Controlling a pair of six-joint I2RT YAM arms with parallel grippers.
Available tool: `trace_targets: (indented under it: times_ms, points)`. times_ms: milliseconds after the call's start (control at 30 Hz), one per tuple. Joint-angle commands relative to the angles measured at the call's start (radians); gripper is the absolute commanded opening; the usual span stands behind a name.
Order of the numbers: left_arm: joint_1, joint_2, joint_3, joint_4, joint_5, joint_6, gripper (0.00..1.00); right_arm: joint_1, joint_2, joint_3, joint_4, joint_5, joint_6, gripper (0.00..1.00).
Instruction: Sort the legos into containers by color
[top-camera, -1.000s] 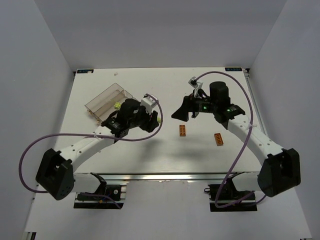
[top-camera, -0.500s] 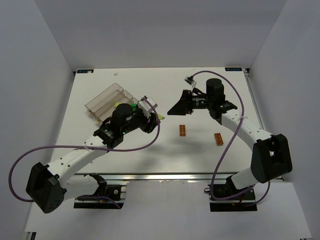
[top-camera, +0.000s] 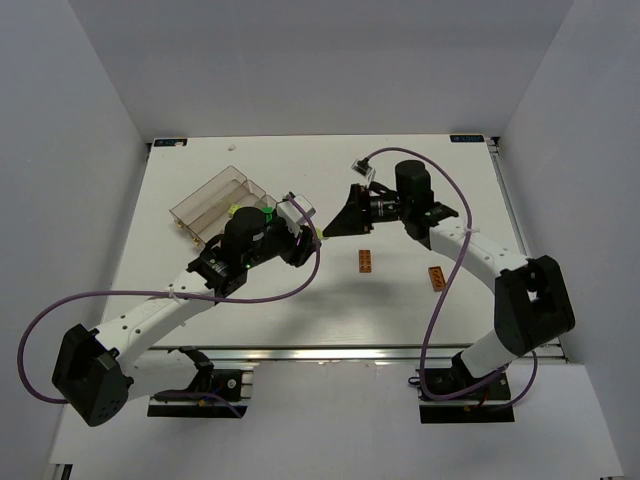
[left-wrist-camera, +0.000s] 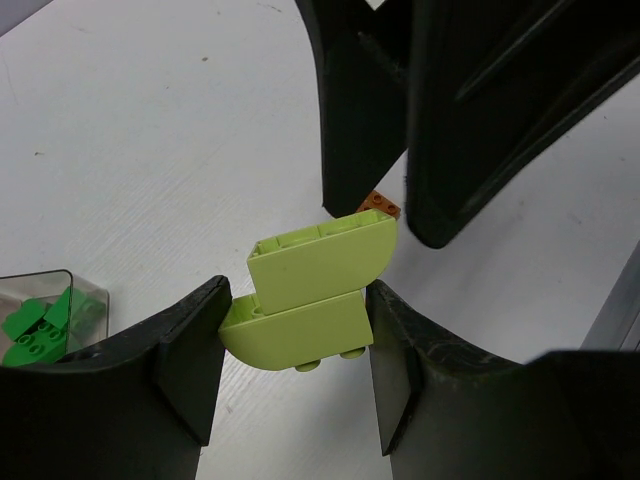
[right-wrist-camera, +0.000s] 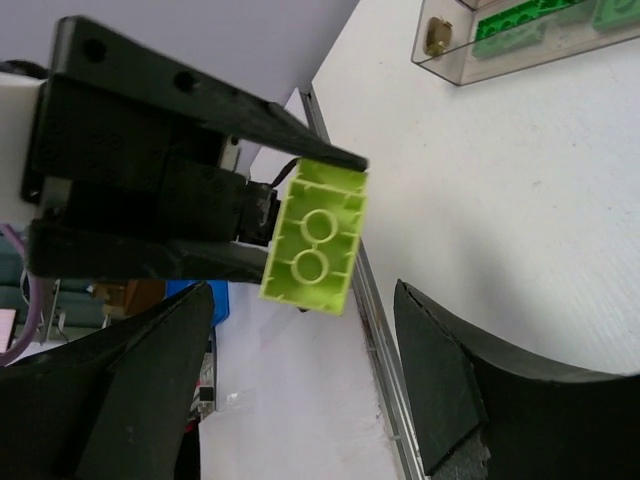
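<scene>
My left gripper (top-camera: 308, 238) is shut on a pale lime-yellow lego (top-camera: 318, 233), two curved bricks stacked, held above the table; in the left wrist view it sits between the fingers (left-wrist-camera: 300, 300). My right gripper (top-camera: 336, 224) is open and faces the left gripper; its black fingers (left-wrist-camera: 365, 110) stand just beyond the lime lego. In the right wrist view the lime lego's hollow underside (right-wrist-camera: 315, 238) lies ahead between my open right fingers (right-wrist-camera: 455, 370), untouched by them. Two orange legos (top-camera: 366, 260) (top-camera: 437, 279) lie on the table. The clear tray (top-camera: 205, 200) holds green legos (right-wrist-camera: 510, 25).
The tray's corner with green legos (left-wrist-camera: 40, 325) shows at the left wrist view's left edge. An orange lego (left-wrist-camera: 378, 205) peeks out behind the lime one. The table's right rail (top-camera: 505, 200) and white walls bound the area.
My right gripper has moved left, up to the left gripper. The left arm rose a little with the lime lego early on, then stayed nearly still.
</scene>
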Motion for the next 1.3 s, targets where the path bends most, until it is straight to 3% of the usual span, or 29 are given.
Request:
trace_targets:
  times_ms: [0, 800, 1033, 1167, 1267]
  points:
    - [-0.007, -0.018, -0.002, 0.018, 0.025, 0.005, 0.44, 0.0, 0.025, 0.059, 0.011, 0.008, 0.01, 0.77]
    - [-0.008, 0.002, 0.001, 0.012, 0.028, 0.008, 0.44, 0.055, 0.079, 0.095, -0.001, 0.018, 0.032, 0.63]
    - [-0.008, 0.004, 0.001, 0.009, 0.03, 0.009, 0.44, 0.055, 0.082, 0.098, 0.002, 0.022, 0.024, 0.44]
    - [-0.008, 0.002, 0.001, 0.007, 0.031, 0.008, 0.44, 0.054, 0.082, 0.099, 0.014, 0.016, 0.024, 0.14]
    - [-0.008, 0.001, 0.001, 0.004, 0.03, 0.011, 0.44, 0.049, 0.075, 0.104, 0.022, 0.022, 0.024, 0.01]
